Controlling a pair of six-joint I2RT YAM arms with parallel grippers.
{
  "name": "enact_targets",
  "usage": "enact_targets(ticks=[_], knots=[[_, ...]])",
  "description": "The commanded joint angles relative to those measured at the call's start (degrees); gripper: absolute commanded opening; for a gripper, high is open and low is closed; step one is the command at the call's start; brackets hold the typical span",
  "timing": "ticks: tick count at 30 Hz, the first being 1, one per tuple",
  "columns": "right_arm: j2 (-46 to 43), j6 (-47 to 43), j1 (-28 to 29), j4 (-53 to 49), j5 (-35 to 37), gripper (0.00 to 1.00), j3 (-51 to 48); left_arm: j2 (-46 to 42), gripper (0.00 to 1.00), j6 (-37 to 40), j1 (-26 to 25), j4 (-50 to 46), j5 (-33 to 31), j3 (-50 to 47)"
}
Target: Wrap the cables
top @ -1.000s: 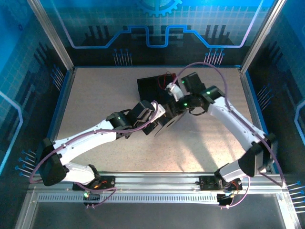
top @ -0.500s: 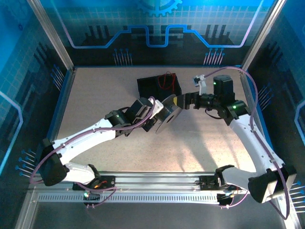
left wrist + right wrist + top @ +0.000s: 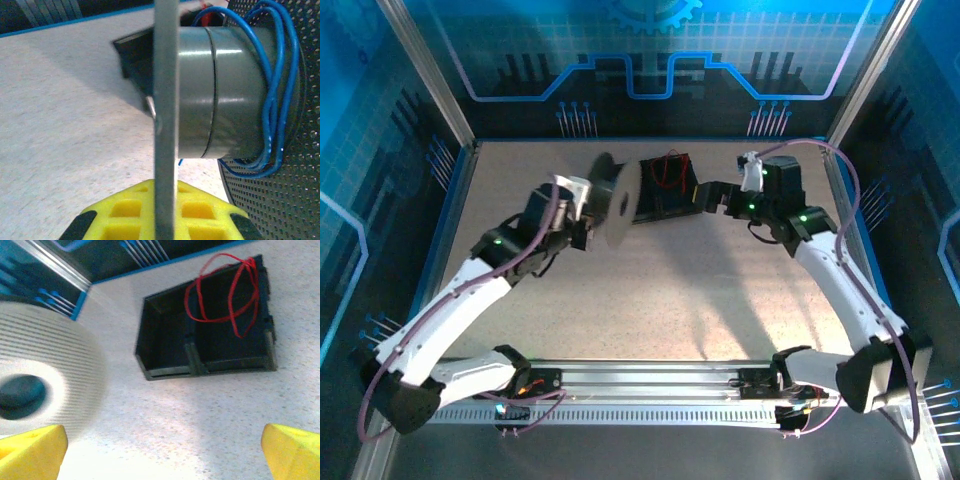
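Note:
My left gripper [image 3: 584, 198] [image 3: 165, 212] is shut on the thin flange of a grey spool [image 3: 614, 199] [image 3: 210, 90], held up over the back left of the table. The blue cable [image 3: 272, 100] is looped around the spool's core beside a perforated flange [image 3: 280, 200]. The red cable [image 3: 225, 290] [image 3: 667, 170] lies loosely coiled in one compartment of a black tray [image 3: 200, 367] [image 3: 670, 212]. My right gripper [image 3: 702, 197] [image 3: 162, 452] hovers at the tray's right side, open wide, its yellow fingertips [image 3: 35, 450] with nothing between them.
The tray's other compartment [image 3: 165, 340] holds nothing. The spool [image 3: 45, 370] shows blurred at the left of the right wrist view. Blue glass walls enclose the table, with a metal rail [image 3: 650, 385] along the front edge. Speckled tabletop [image 3: 670, 300] lies bare between the arms.
My left arm swung left and toward the back, carrying the spool away from the centre. My right gripper opened, let go near the spool and pulled back beside the tray.

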Motion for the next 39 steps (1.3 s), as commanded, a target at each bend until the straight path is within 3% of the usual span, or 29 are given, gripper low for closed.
enact_targets(ticks=[1,4,8,14,16,19,23,30,34,39], knots=[[5.31,-1.75,3.59,-0.95,7.10,1.00,5.53,-3.85,0.00,-7.16,4.85,-2.84,-2.88,3.69],[11.89,-5.97,6.30,-0.53,7.31,1.00,9.87,-5.41,0.00,-8.73,9.45,-4.28,-0.97,3.63],[21.04,-11.51,7.98,-2.09,12.08,0.92,16.72,-6.14,0.00,-9.55,11.80,-5.32,0.70,3.31],[33.18,-13.43,3.05,-5.53,16.38,0.78,24.74,-7.34,0.00,-10.15,12.61,-5.76,2.22,2.15],[36.46,-13.78,1.23,-4.95,14.72,0.64,25.66,-7.48,0.00,-10.34,12.87,-5.93,2.65,2.05],[40.17,-15.28,0.58,-4.11,15.93,0.61,26.51,-7.23,0.00,-10.52,13.15,-6.12,3.35,2.21],[43.75,-15.66,0.60,-2.05,15.89,0.54,26.85,-6.59,0.00,-10.80,13.32,-5.85,4.11,2.23],[49.44,-13.36,0.05,-1.83,19.84,0.53,28.45,-6.25,0.00,-11.23,13.32,-5.68,4.95,1.97],[49.80,-13.10,-0.50,-0.82,22.13,0.36,26.66,-6.21,0.00,-11.31,13.32,-5.68,5.26,1.88],[46.32,-14.14,-0.57,1.51,26.74,0.33,21.36,-5.73,0.00,-11.67,13.32,-5.19,6.23,1.63]])
